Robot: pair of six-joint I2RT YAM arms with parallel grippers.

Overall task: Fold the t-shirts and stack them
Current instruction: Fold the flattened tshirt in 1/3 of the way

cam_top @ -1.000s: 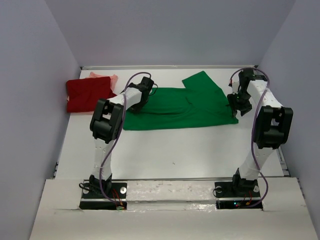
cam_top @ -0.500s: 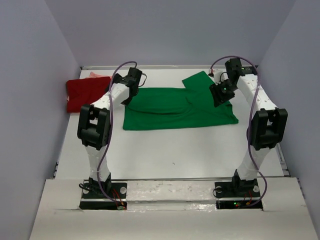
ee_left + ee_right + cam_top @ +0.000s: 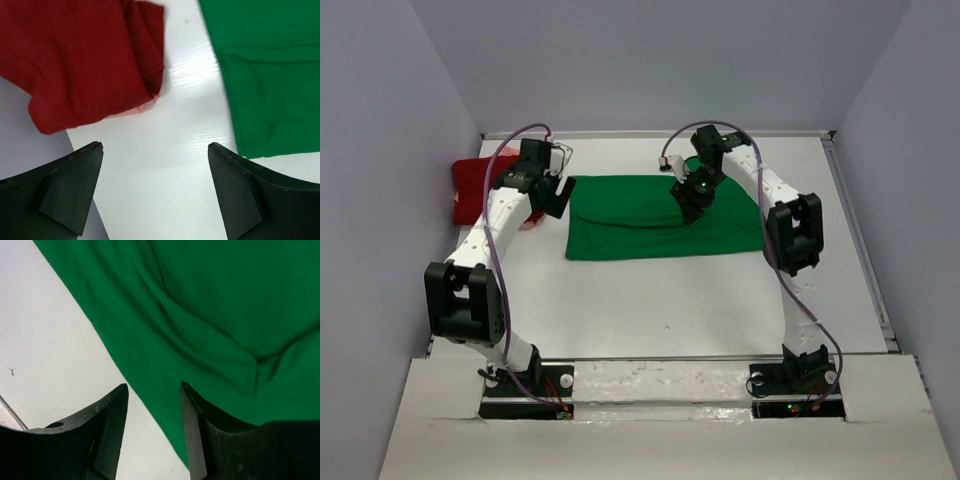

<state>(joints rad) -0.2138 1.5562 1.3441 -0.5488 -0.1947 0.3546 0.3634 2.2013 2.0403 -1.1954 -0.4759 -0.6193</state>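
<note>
A bright green t-shirt (image 3: pixel 640 220) lies spread flat at the middle of the white table (image 3: pixel 670 300). At the far left a dark red t-shirt (image 3: pixel 472 185) sits folded, partly behind my left arm. A pale salmon-pink t-shirt (image 3: pixel 137 107) peeks out from under the dark red one (image 3: pixel 85 55). My left gripper (image 3: pixel 556 193) (image 3: pixel 155 145) hangs wide open over bare table, between the red pile and the green shirt's left edge (image 3: pixel 275 80). My right gripper (image 3: pixel 692 202) (image 3: pixel 154 385) is half open above the green cloth (image 3: pixel 225 315), whose edge runs below the gap. Neither gripper holds anything.
Grey walls close in the table on the left (image 3: pixel 390 200), back and right (image 3: pixel 920 180). The left wall (image 3: pixel 25 130) stands right beside the red pile. My right forearm (image 3: pixel 790 235) covers the green shirt's right end. Both arm bases (image 3: pixel 525 385) are at the near edge.
Both arms have swung left. The left gripper went from the green shirt's left edge to the gap beside the red pile. The right gripper moved from the shirt's right edge to above its middle.
</note>
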